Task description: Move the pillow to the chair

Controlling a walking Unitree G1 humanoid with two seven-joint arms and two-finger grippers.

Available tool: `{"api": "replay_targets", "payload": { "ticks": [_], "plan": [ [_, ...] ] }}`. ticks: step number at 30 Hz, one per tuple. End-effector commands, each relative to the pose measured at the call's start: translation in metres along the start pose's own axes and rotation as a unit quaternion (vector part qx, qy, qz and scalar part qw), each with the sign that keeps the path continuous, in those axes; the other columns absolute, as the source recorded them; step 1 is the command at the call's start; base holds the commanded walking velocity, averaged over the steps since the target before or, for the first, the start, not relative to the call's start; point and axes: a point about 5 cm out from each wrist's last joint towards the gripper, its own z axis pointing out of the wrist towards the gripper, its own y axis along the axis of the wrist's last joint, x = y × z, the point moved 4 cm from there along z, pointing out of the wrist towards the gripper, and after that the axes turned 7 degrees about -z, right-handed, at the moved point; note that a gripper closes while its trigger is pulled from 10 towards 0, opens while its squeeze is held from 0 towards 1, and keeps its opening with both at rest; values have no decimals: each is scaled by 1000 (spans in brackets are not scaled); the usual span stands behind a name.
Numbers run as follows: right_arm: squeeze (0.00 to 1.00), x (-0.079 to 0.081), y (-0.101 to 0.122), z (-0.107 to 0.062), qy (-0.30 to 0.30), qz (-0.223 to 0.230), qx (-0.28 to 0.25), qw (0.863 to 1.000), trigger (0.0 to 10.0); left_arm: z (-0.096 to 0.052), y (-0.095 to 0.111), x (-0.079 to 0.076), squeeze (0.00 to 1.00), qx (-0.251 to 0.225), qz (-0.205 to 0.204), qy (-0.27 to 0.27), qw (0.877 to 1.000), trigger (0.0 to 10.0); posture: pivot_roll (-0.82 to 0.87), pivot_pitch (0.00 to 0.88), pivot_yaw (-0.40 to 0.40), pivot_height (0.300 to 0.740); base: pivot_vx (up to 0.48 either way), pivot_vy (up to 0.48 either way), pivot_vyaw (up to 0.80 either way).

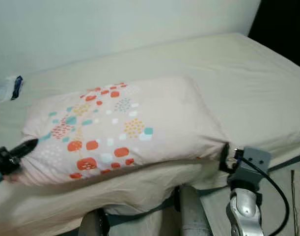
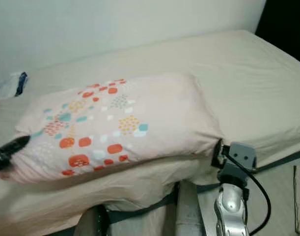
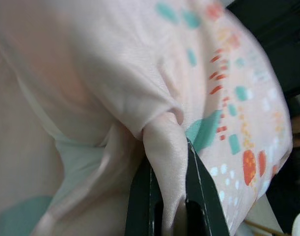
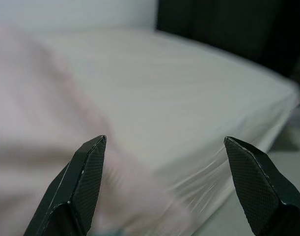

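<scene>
- Your left gripper [image 3: 170,196] is pinching a fold of the pillow [image 1: 125,128] cover; in the left wrist view you are seeing the pale pink cloth squeezed between the two black fingers [image 3: 201,191], so the jaws are clamped on the pillow's near left corner.
- Your right gripper [image 4: 164,172] is standing with its jaws wide apart, nothing between them; the pillow's pink edge is lying just beside one fingertip [image 4: 91,167], and beyond the gap you are looking at bare sheet.
- From the head views, your right wrist [image 1: 245,169] is sitting at the pillow's right end, close to its corner, with a black cable [image 1: 277,191] looping off it.
- The pillow is lying on the bed [image 1: 248,83], stretched between your two grippers, its printed side up: orange, teal and yellow patches on pale pink.
- Past the pillow, the cream sheet is running on to a white wall [image 1: 115,24].
- Far beyond your left gripper, near the wall, a small white and blue object [image 1: 7,87] is resting on the bed; you cannot tell what it is.
</scene>
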Motion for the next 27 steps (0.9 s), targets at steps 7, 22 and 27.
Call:
{"api": "replay_targets", "payload": {
  "ticks": [7,22,27],
  "plan": [
    [0,41,-8,-1,102,155,46,982,10000,16,-11,-9,0,17,-7,-31,999,0,-111,104,88,565,0,0,0],
    [0,112,-7,16,264,274,99,919,10000,34,-23,-22,0,19,-19,-66,997,0,-99,113,86,565,0,0,0],
    [0,151,-13,2,363,253,159,883,10000,36,-27,-24,0,26,-18,-69,997,0,-93,113,84,565,0,0,0]
  ]
}}
